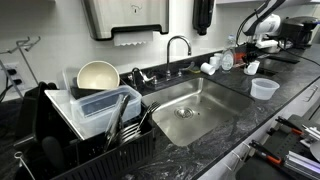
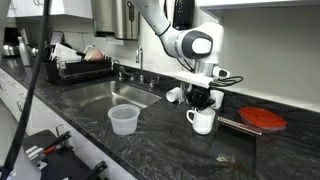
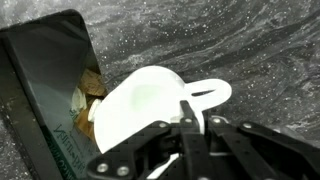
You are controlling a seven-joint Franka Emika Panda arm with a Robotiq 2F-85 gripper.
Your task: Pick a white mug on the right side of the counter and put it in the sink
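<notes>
I have the black counter (image 2: 160,152) running across both exterior views, glossy with pale veining. The steel sink (image 1: 190,115) is set into it, with the curved faucet (image 1: 178,45) behind the basin. A black rack (image 1: 90,130) stands beside the sink on the side away from my arm, loaded with a bowl and containers.

My arm (image 2: 185,40) reaches down over the stretch of counter well away from the rack. A clear tub (image 2: 123,120) stands on the counter near the front edge, between the sink and the arm. A red round lid (image 2: 263,120) lies flat on the far side of the arm from the tub. A cluster of white cups (image 1: 213,66) sits next to the sink's corner, near the arm.

The mug (image 2: 203,121) is on the counter directly under the gripper (image 2: 203,100), apart from the tub and outside the sink. In the wrist view the mug (image 3: 140,105) fills the middle, its mouth showing as a pale oval and its handle pointing away from a dark flat tray (image 3: 45,90) that lies just beside it.

The gripper (image 3: 195,125) comes down on the rim next to the handle. The fingers look drawn narrow there, one dark finger (image 3: 190,120) lying across the mug's wall. I cannot tell whether they actually pinch the wall or whether the mug's base is off the stone.
</notes>
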